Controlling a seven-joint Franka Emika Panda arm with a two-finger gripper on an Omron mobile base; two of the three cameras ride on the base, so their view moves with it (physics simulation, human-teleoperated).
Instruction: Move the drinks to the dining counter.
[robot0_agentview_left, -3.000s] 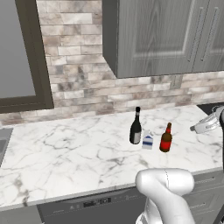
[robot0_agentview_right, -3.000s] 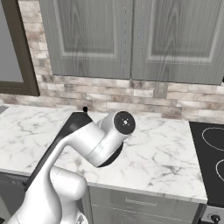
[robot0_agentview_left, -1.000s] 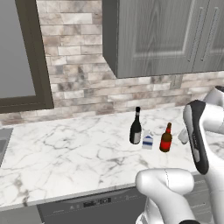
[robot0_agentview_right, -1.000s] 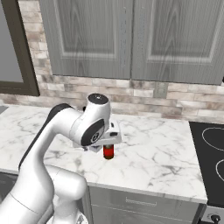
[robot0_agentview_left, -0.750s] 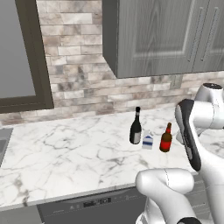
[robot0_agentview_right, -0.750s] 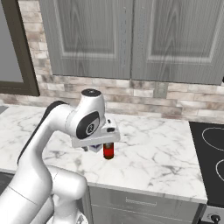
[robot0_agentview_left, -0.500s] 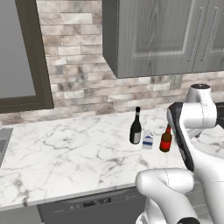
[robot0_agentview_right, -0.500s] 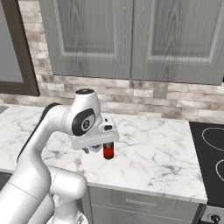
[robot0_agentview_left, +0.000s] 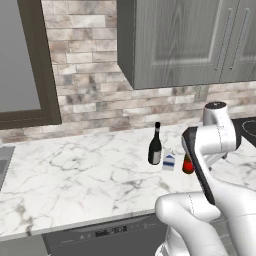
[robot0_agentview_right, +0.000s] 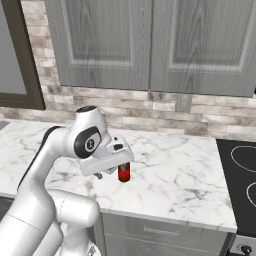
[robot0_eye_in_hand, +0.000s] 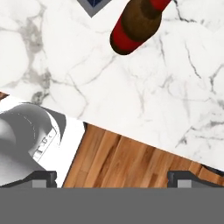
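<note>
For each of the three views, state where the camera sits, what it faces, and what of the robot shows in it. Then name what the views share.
Left base view: behind the arm's left, facing the marble counter and brick wall; arm at lower right.
Right base view: behind the arm's right, facing the same counter; arm at lower left, open gripper beside the beer bottle.
Hand view: on the hand, looking down at counter edge and wood floor; finger tips at bottom.
Shared: the beer bottle.

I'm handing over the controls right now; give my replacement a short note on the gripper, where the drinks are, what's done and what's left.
Gripper: open, holding nothing, hanging over the front edge of the marble counter near the beer bottle.
Drinks: wine bottle, milk carton and beer bottle stand close together on that counter by the brick wall.
Done: no drink picked up yet.
Left: grasp each drink, probably the beer bottle first, and take it to the dining counter.
</note>
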